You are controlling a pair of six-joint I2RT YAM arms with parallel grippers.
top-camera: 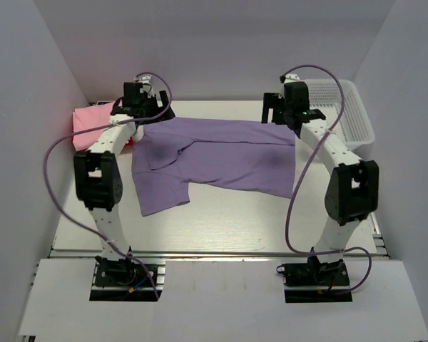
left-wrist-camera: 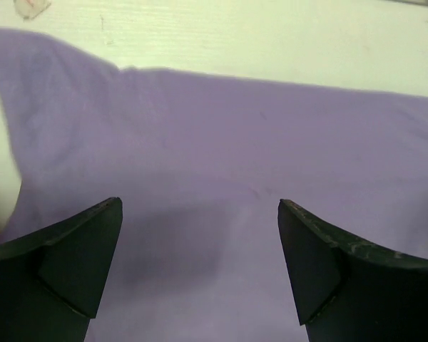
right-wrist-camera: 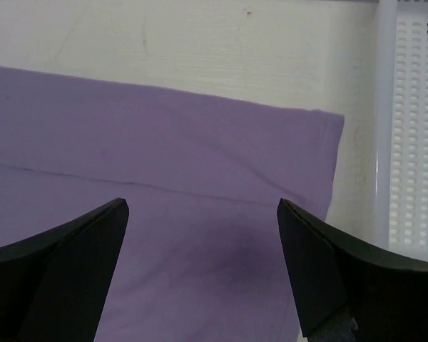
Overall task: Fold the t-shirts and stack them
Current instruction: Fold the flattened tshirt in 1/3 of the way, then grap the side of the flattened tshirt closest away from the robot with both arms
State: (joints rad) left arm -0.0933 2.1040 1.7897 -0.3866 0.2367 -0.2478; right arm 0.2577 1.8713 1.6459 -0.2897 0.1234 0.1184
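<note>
Lavender t-shirt (top-camera: 221, 153) — lying partly folded; I see left gripper (left-wrist-camera: 200, 274) and right gripper (right-wrist-camera: 203, 274) above it — both wide, holding nothing.

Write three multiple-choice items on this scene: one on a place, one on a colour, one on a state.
1. Where does the white basket stand?
A. far right corner
B. near left corner
C. middle, between the arms

2. What colour is the partly folded shirt?
A. red
B. purple
C. green

3. How are the left end effector and right end effector?
A. both shut on cloth
B. left open, right shut
C. both open, holding nothing

Answers:
1 A, since the top view shows it against the far right wall.
2 B, as all three views show purple cloth.
3 C, because each wrist view shows fingers wide apart with cloth lying flat below.
</note>
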